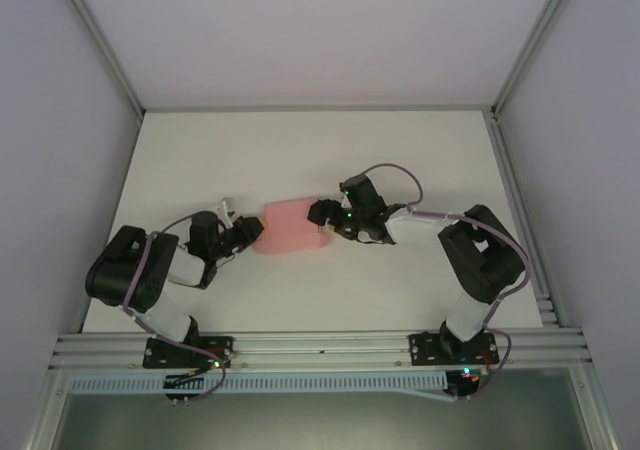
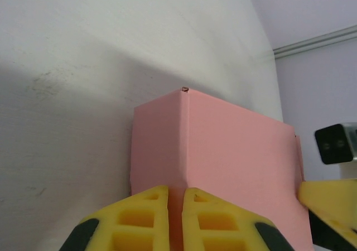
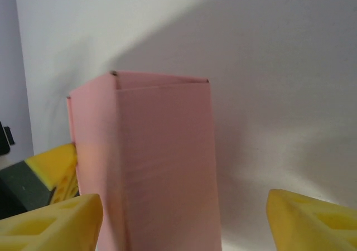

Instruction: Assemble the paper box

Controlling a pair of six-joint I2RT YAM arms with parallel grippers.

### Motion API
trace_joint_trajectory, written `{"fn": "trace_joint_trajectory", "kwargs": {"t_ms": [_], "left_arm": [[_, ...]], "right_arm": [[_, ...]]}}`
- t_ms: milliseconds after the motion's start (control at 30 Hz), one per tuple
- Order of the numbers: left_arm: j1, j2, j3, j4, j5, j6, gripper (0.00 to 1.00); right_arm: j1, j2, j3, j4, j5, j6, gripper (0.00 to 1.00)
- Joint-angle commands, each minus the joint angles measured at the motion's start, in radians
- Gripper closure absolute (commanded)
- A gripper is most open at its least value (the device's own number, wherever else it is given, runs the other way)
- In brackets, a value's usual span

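Right up close, the left gripper (image 2: 175, 195): its yellow fingers are pressed almost together, with a sliver of pink card nipped between them. That sliver is a folded corner edge of the box (image 2: 223, 150), so the left has a firm pinch on it.

From above, the box is a pink block lying on the white table (image 1: 300, 150), about mid-table, between the two arms. The left gripper meets it at its left end, the right at its right end.

Over to the right gripper (image 3: 184, 203): fingers wide apart, straddling the box. One finger sits just beside the box wall, and I cannot tell whether it touches. The other stands clear, with bare table between it and the card. No grip from the right, then. The box runs away from that camera, long and narrow, its creases sharp.
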Motion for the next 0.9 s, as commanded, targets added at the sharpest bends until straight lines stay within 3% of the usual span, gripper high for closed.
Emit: {"fn": "trace_joint_trajectory", "kwargs": {"t_ms": [0,333,467,567,700,733,767,867], "left_arm": [[0.01,0.024,-0.007,0.103,0.043,-0.027,0.98],[0.011,0.034,0.007,0.125,0.063,-0.017,0.96],[0.01,-0.007,0.019,0.073,0.06,0.026,0.88],[0.01,-0.07,0.04,-0.009,0.057,0.088,0.69],[0.007,-0.201,0.097,-0.207,0.026,0.212,0.25],[0.002,-0.247,0.124,-0.288,0.004,0.268,0.07],[-0.009,-0.288,0.151,-0.366,-0.015,0.335,0.0],[-0.102,-0.4,0.255,-0.633,-0.132,0.614,0.0]], "right_arm": [[-0.006,0.032,0.031,0.041,-0.098,0.01,0.27],[-0.009,0.044,0.009,0.259,-0.237,0.062,0.42],[-0.009,0.014,-0.003,0.239,-0.223,0.056,0.51],[-0.016,-0.02,-0.004,0.146,-0.171,0.032,0.55],[-0.029,-0.07,-0.026,0.083,-0.124,0.04,0.57],[-0.036,-0.083,-0.037,0.084,-0.123,0.048,0.57],[-0.042,-0.095,-0.048,0.084,-0.119,0.059,0.57],[-0.061,-0.131,-0.083,0.09,-0.116,0.104,0.57]]}}
